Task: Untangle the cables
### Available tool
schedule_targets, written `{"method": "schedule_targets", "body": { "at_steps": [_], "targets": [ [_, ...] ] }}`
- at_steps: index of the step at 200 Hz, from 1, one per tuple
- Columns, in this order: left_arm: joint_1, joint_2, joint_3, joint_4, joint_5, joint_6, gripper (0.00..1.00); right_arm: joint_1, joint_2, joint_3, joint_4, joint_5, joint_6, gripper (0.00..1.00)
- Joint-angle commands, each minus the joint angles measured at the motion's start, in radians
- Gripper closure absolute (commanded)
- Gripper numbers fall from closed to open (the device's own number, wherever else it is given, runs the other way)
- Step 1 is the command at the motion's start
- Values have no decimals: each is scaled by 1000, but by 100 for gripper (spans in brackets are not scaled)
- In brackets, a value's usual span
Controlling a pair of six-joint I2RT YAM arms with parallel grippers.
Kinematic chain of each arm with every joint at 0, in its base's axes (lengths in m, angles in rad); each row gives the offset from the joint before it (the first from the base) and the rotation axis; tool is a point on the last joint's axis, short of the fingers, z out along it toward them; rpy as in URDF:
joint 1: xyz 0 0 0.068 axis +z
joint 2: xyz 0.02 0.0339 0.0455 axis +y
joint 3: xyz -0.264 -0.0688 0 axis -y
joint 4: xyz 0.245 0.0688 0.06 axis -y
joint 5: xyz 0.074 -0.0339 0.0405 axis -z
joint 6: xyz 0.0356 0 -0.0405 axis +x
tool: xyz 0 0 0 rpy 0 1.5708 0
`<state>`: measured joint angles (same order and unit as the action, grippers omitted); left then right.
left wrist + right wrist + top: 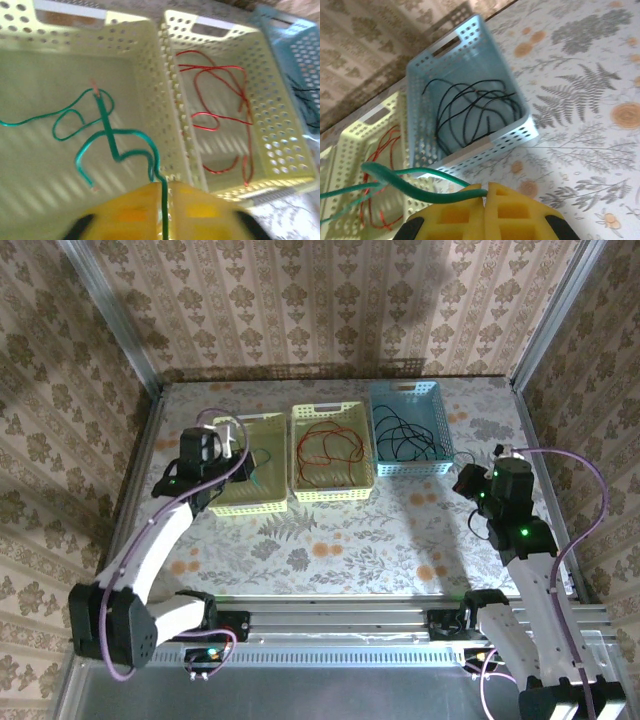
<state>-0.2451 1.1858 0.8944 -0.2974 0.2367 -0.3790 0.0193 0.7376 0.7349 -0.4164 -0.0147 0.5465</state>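
Three perforated baskets stand in a row, sides touching, along the far edge of the tabletop [350,540]: a pale green basket [250,506] on the left, a cream basket [330,495] in the middle and a blue basket [412,468] on the right. The cream basket holds one red cable [325,445] in loose loops. The blue basket holds a black cable [405,435] in several overlapping loops; whether it is a single wire cannot be told.

Two green wires show. One green cable [107,125] lies curled on the floor of the pale green basket and rises into the narrow slot between the yellow pads of the left tool [165,187], which hangs over that basket. Whether the pads press on it cannot be told. The right tool [486,190], near the tabletop's right edge, has its pads together, clamped on the end of a second green cable [445,197].

The tabletop carries a pale cloth printed with ferns and orange flowers. Patterned beige wallpaper [300,300] closes three sides.
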Motion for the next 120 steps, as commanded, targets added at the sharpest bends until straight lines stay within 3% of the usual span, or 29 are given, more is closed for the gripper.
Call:
{"method": "schedule_targets", "body": {
  "at_steps": [1,13,34,77,120],
  "targets": [
    [9,67,58,-2,-105,31,32,87,6,77,29,-91,-65,100],
    [9,61,57,38,-105,26,15,171,30,112,28,-90,-87,100],
    [5,15,63,59,-142,25,5,316,108,162,61,-91,-87,100],
    [4,-127,28,-97,-458,-115,1,513,345,266,201,-35,-42,100],
    [18,-230,-39,-247,-574,-217,1,608,662,536,188,-24,-38,100]
  ]
}}
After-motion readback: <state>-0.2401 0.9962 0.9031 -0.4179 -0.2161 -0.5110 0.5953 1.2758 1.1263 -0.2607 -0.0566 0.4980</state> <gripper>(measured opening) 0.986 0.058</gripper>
